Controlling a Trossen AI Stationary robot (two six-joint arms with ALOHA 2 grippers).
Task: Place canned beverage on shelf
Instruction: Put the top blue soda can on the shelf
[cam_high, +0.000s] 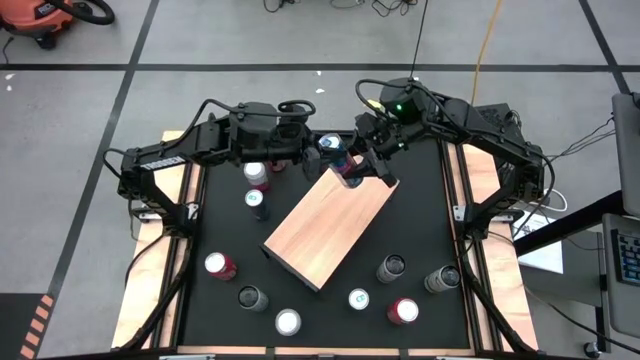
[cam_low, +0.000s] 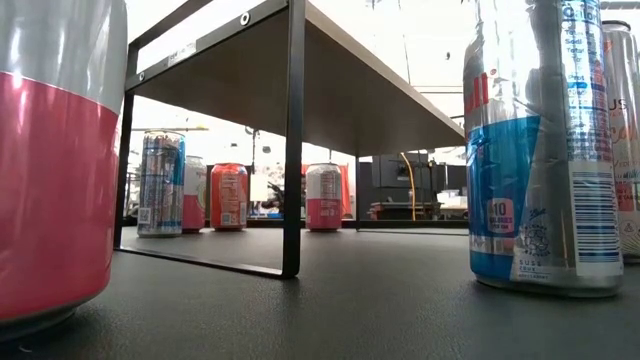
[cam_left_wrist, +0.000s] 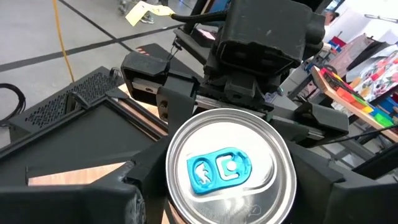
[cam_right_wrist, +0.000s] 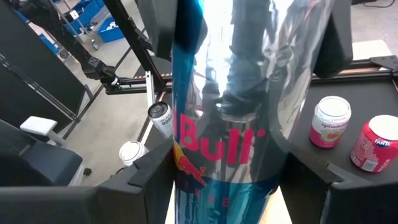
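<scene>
Shelf (cam_low: 330, 90) on black legs; blue-silver can (cam_low: 545, 150) close at right; pink-and-silver can (cam_low: 55, 150) close at left; beyond: striped can (cam_low: 160, 183), red can (cam_low: 229, 196), pink-white can (cam_low: 323, 197). No jaws visible.

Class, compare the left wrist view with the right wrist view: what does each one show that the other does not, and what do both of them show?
Only the left wrist view shows the can's silver lid with its blue pull tab and a strip of the shelf. Only the right wrist view shows the can's side with Red Bull lettering, plus a pink-and-white can and a red Fanta can on the black tabletop. Both show the same blue and silver can between dark fingers.
</scene>
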